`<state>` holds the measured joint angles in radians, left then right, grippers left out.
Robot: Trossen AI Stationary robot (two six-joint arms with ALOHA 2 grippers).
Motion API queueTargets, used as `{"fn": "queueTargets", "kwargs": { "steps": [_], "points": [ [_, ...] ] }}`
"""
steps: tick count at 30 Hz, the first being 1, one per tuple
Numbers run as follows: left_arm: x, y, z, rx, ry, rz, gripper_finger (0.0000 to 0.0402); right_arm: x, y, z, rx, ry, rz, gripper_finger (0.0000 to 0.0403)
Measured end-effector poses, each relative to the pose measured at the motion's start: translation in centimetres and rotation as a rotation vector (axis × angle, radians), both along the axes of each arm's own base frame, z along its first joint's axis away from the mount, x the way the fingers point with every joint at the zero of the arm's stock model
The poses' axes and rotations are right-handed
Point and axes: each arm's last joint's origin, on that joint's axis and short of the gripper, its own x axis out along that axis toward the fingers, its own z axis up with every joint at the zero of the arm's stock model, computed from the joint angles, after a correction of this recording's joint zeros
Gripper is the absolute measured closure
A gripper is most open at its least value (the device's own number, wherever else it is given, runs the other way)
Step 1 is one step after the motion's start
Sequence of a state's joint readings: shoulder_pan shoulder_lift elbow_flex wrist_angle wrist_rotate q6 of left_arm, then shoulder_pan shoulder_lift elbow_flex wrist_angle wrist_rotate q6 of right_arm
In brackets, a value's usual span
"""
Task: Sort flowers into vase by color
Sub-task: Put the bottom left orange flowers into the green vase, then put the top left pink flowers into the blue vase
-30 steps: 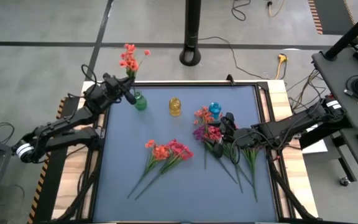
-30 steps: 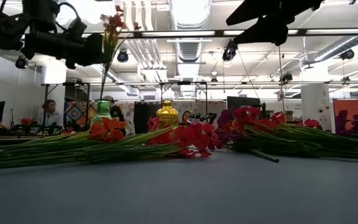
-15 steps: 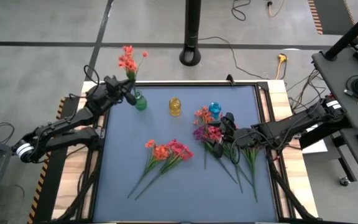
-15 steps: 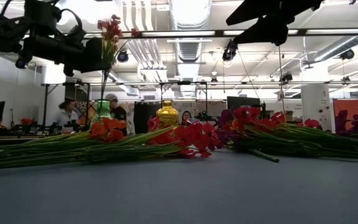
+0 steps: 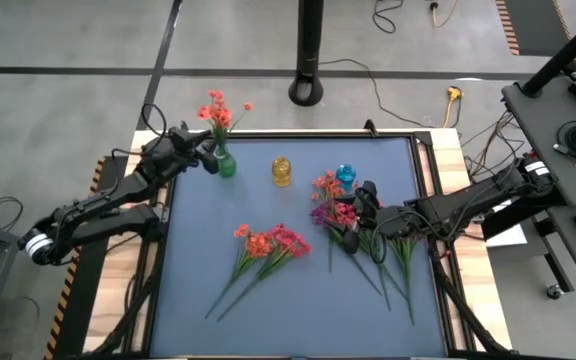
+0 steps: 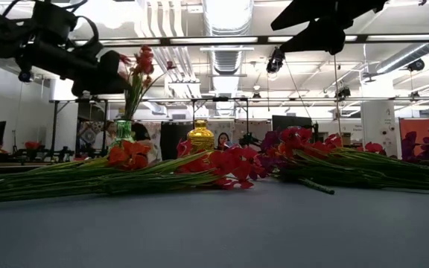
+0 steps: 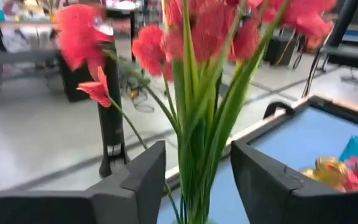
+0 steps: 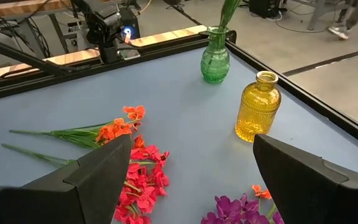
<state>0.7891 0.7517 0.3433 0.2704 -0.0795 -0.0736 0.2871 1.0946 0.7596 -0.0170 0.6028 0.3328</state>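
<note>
An orange-red flower point(image 5: 222, 108) stands with its stem in the green vase point(image 5: 226, 165) at the table's far left; its blossoms point(image 6: 141, 62) lean toward the right. My left gripper point(image 7: 197, 163) is open, level with the stems point(image 7: 197, 124) just above the vase mouth, one finger on either side and apart from them. My right gripper point(image 8: 191, 163) hangs open above the purple and red flowers point(image 5: 333, 210) lying at mid-right. More orange and pink-red flowers point(image 5: 268, 243) lie at the table's middle.
A yellow vase point(image 5: 282, 171) and a blue vase point(image 5: 345, 177) stand in the far row, right of the green one. Long green stems point(image 5: 388, 262) trail toward the near right. A black pole base point(image 5: 308, 92) stands beyond the far edge.
My left gripper has opened and let go of the orange-red flower, tipping a little downward beside the green vase. The flower has sunk deeper into the vase and its blossoms now lean toward the right.
</note>
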Motion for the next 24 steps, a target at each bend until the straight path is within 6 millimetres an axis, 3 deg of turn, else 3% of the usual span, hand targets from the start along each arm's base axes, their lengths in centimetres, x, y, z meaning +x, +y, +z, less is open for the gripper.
{"fn": "queueTargets", "kwargs": {
  "steps": [9,18,24],
  "points": [
    [-0.9,-1.8,2.4,-0.257,0.103,-0.029,0.0205,-0.2,0.0,-0.1,-0.008,0.022,0.002,0.0071],
    [0.0,-6.0,5.1,-0.391,0.07,-0.221,0.0205,-0.4,-0.1,-0.2,-0.056,0.062,0.032,0.0071],
    [1.3,-9.1,5.9,-0.412,0.03,-0.302,0.0205,-0.3,0.2,-0.2,0.013,0.055,0.09,0.0071]
  ]
}}
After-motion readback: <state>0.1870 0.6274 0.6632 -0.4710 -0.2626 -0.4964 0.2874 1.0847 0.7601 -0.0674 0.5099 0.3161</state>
